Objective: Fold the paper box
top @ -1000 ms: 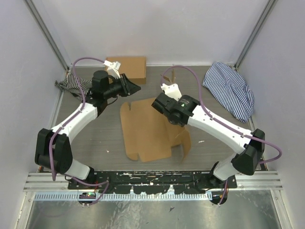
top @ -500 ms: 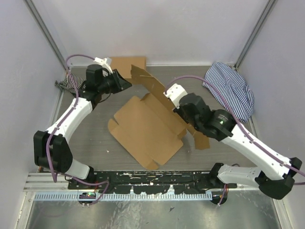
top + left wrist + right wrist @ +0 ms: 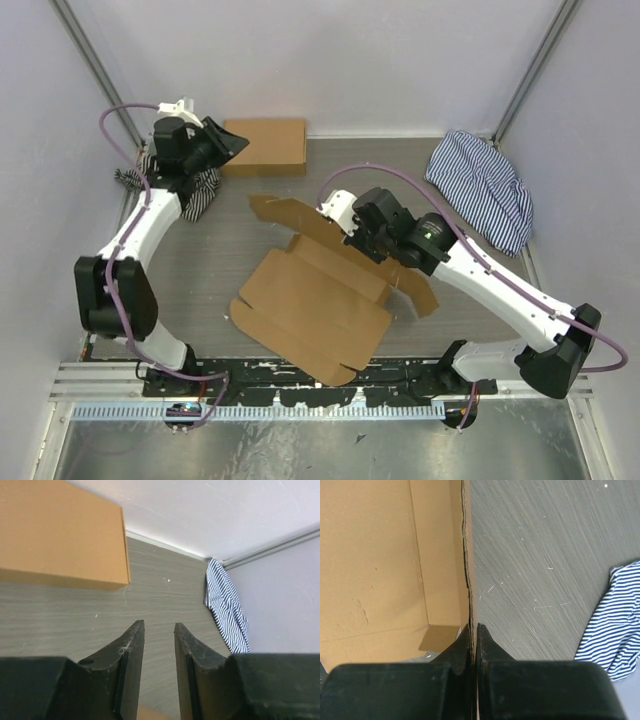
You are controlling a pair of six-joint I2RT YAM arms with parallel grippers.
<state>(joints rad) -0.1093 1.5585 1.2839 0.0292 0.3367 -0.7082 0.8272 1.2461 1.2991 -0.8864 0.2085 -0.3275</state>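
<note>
The paper box is a brown die-cut sheet lying partly folded mid-table, one long flap raised along its far side. My right gripper is shut on that flap. In the right wrist view its jaws pinch the thin cardboard edge, with the paper box's inner panels to the left. My left gripper hovers at the far left, apart from the sheet and close to the second box. Its jaws stand open with only tabletop between them.
A closed brown cardboard box lies against the back wall. One striped cloth lies at the back right, another under the left arm. White walls enclose the table.
The left gripper has pulled back to the far left and opened wider. The right gripper kept its grip; the sheet turned and slid toward the front.
</note>
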